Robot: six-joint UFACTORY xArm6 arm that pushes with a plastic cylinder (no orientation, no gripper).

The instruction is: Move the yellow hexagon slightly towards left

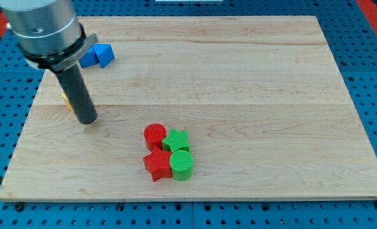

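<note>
Now my tip (88, 119) sits near board's (239, 63) left, rod hiding most of yellow block (66, 100). No pincer on me. Red-green bunch well apart.

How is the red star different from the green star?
The red star is red; the green star is green. The red star lies nearer the view's bottom and left, the green star higher and right. Each touches a cylinder of the other's colour. Both share shape, similar size, and the same cluster.

- my arm's end is a chunky silver-grey metal cylinder with a dark band round its base
- straight dark matte rod below, my tip (88, 121) blunt
</note>
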